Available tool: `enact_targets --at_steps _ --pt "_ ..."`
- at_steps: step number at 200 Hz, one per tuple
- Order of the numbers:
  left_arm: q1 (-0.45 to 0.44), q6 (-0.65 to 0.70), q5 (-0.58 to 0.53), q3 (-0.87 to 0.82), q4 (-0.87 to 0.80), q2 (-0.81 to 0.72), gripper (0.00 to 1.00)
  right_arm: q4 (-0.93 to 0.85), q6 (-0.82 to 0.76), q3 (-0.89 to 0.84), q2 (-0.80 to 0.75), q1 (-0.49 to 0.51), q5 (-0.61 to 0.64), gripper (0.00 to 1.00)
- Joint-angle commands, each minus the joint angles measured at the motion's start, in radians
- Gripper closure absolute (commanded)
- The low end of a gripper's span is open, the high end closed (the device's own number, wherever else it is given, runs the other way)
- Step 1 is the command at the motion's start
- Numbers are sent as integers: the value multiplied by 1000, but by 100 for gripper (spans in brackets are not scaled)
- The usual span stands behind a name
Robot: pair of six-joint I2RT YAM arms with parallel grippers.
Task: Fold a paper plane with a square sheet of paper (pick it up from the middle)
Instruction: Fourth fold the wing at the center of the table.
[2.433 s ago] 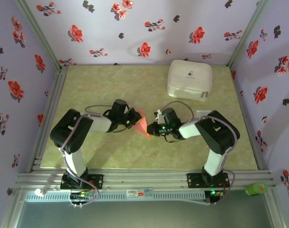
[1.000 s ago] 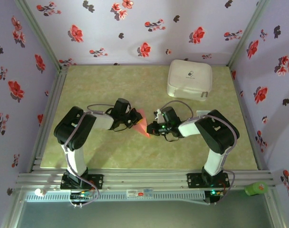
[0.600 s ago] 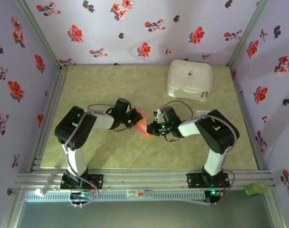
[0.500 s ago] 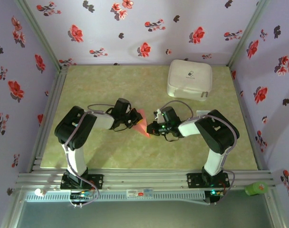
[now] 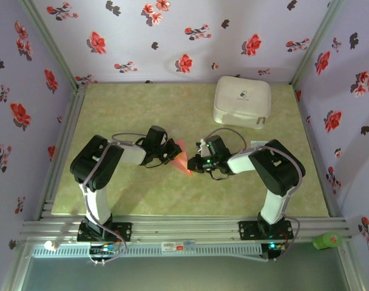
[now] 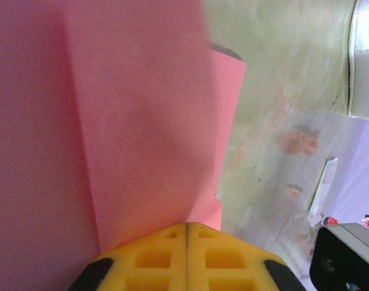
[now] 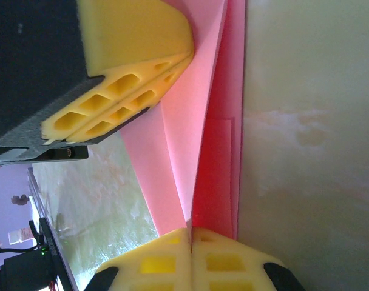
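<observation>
The salmon-red folded paper sheet sits near the middle of the pale green mottled tabletop, a little toward 6 o'clock, pinched between the two claws. From above it reads as a narrow wedge with its point toward 6 o'clock. In the left wrist view the sheet shows a long crease and overlapping layers, with one squared corner poking out at 1 o'clock. In the right wrist view several layers fan upward from a single fold, and the darkest layer lies close to the table; whether it touches cannot be told.

The left gripper, with yellow foam pads, comes in at 9 o'clock of the paper and is clamped onto it, pads pressed together. The right gripper, at 3 to 4 o'clock, is likewise closed on the folded edge.

A white rounded-square case rests well apart at 1 o'clock, near the far right corner. Lilac walls with red flowers enclose the table.
</observation>
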Motion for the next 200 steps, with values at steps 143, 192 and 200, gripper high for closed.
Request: enact_targets --at_steps 143,192,200 --pt "-6 56 -8 2 -70 37 94 -147 6 2 -8 -6 -43 87" --pt "-6 56 -8 0 -65 39 94 -218 -22 1 -41 -6 -36 87" --pt "-6 56 -8 -1 -65 38 94 -221 -22 -1 -45 -6 -37 88"
